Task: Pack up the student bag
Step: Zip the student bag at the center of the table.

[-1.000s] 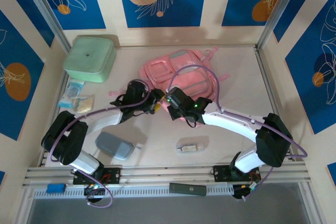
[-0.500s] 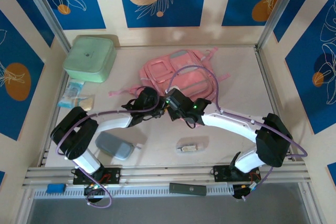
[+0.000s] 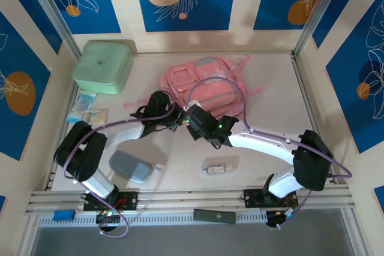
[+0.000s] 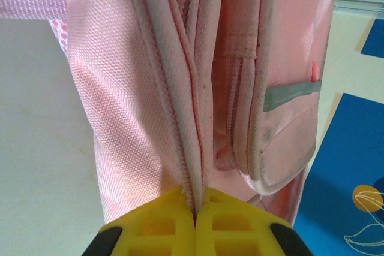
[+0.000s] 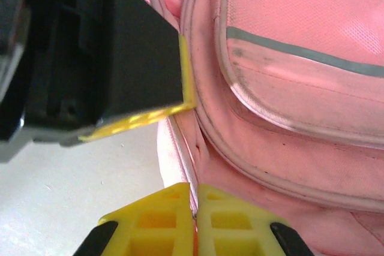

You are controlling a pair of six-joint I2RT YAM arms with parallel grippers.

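Observation:
The student bag [image 3: 207, 85], a soft pink backpack, lies flat at the back middle of the table. Both grippers meet at its near left edge. My left gripper [image 3: 175, 119] is shut on the pale zipper seam of the student bag [image 4: 150, 88]; its yellow fingertips [image 4: 162, 214] pinch the fabric. My right gripper [image 3: 187, 116] is shut on the same edge a little to the right, a thin fold of the student bag [image 5: 288, 88] caught between its fingertips [image 5: 219, 208]. The left gripper [image 5: 186, 97] shows as a black block just above them.
A mint-green box [image 3: 103, 66] stands at the back left, with small packets [image 3: 87, 112] in front of it. A grey-blue pouch [image 3: 131, 166] lies near the left arm's base. A small clear item [image 3: 215, 166] lies in the near middle. Walls close the table's sides.
The left jaws have closed onto the bag's zipper edge. The left arm has shifted slightly and the bag has stayed in place. The right gripper stays shut.

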